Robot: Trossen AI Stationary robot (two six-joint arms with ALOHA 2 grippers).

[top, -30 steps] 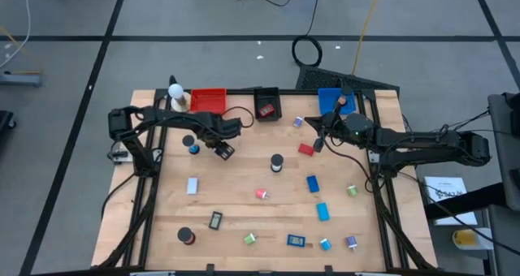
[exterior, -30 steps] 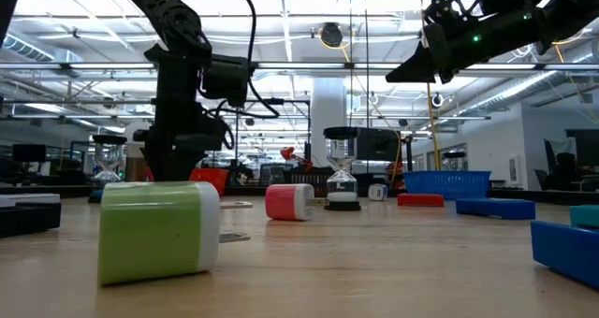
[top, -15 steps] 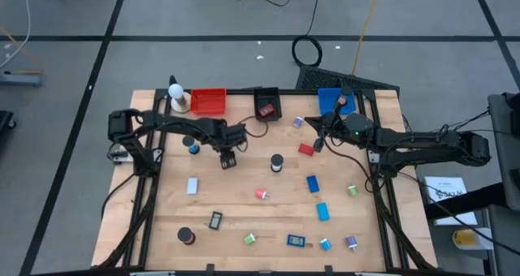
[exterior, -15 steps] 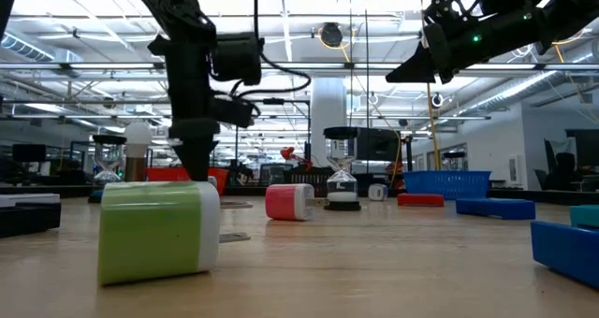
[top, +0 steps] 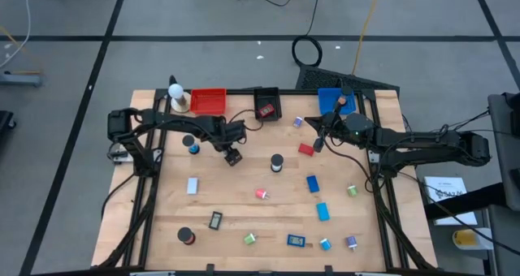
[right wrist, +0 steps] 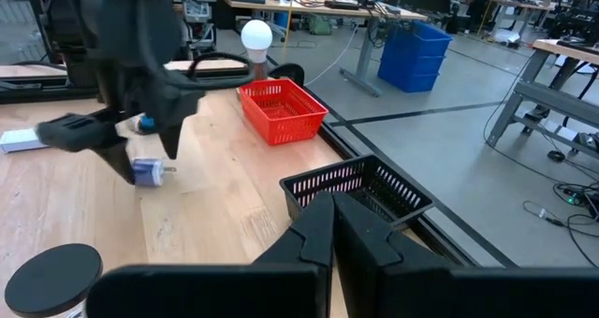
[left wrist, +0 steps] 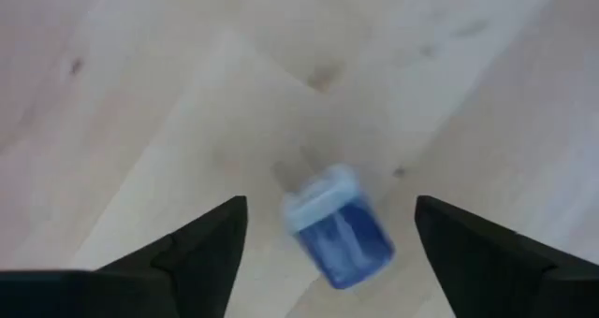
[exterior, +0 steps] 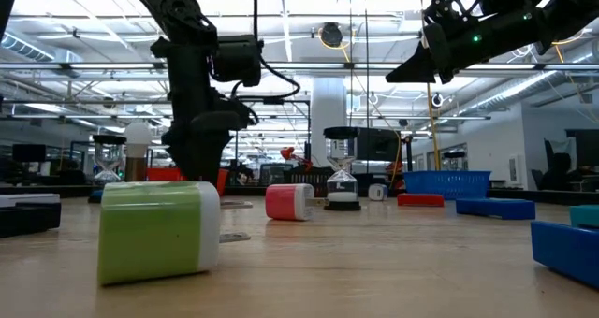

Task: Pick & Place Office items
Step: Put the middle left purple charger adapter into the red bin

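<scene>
My left gripper (left wrist: 329,206) is open and hangs low over the middle of the table (top: 233,156). A small blue piece with a pale end (left wrist: 337,229) lies on the wood between its two fingers, which do not touch it; the right wrist view shows the same piece (right wrist: 148,173). In the high view the gripper hides it. My right gripper (right wrist: 332,206) is shut and empty. It waits raised over the far right part of the table (top: 318,142), beside a red block (top: 305,149).
Red bin (top: 209,101), black bin (top: 266,104) and blue bin (top: 331,99) line the far edge, with a white ball (top: 175,90) at far left. Scattered pieces include a black roll (top: 276,162), a pink piece (top: 262,193), blue blocks (top: 312,183) and a green piece (exterior: 159,232).
My left gripper has moved a little toward the table's right and near edge, and has turned about its wrist. The right arm has kept still.
</scene>
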